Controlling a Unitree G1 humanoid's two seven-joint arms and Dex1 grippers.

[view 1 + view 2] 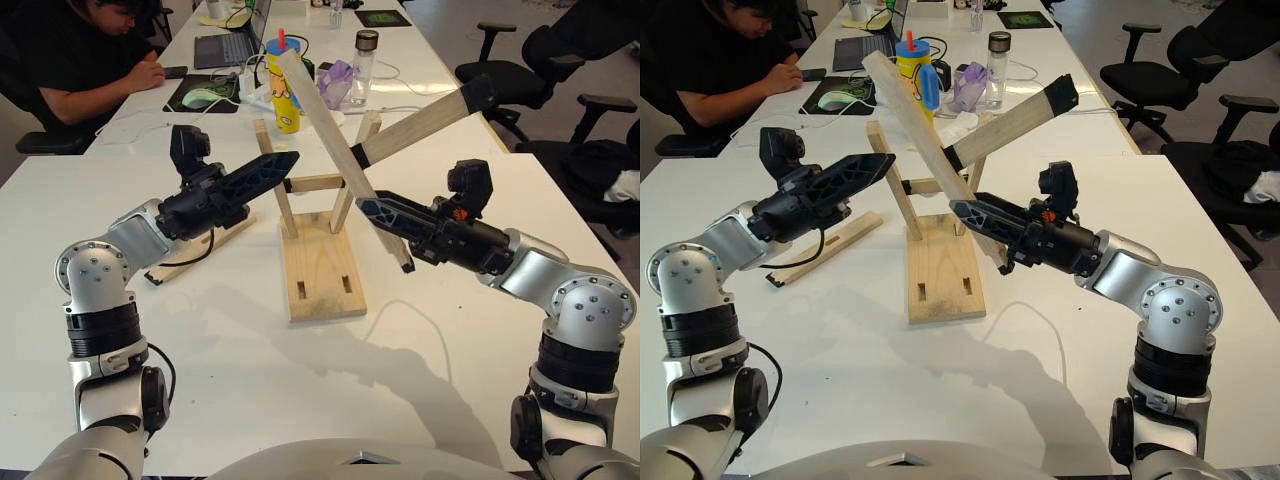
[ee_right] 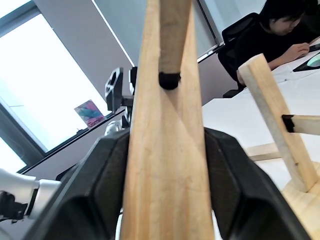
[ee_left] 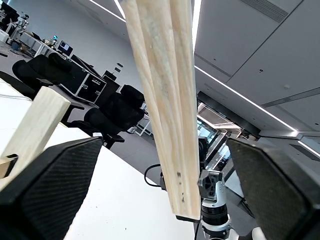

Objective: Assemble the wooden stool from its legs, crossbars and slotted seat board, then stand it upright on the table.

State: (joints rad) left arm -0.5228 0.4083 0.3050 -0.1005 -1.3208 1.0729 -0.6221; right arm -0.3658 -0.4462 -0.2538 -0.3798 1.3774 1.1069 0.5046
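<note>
The slotted seat board (image 1: 322, 275) lies flat on the white table. Two legs (image 1: 273, 180) stand plugged into its far end, joined by a crossbar (image 1: 315, 183). My right gripper (image 1: 380, 212) is shut on a long wooden leg (image 1: 335, 145) that slants up and away over the board, its lower end near the board's right edge. Behind it a black-capped leg (image 1: 430, 115) angles up to the right. My left gripper (image 1: 275, 168) hangs open beside the standing legs, its fingers (image 3: 50, 185) stopping short of the long leg (image 3: 165, 100). Another wooden piece (image 1: 205, 243) lies flat under the left arm.
Beyond the stool parts stand a yellow cup (image 1: 286, 95), a bottle (image 1: 362, 65) and a laptop (image 1: 232, 45), where a person sits. Office chairs (image 1: 590, 120) are on the right. A thin cable (image 1: 400, 320) lies on the table near the board.
</note>
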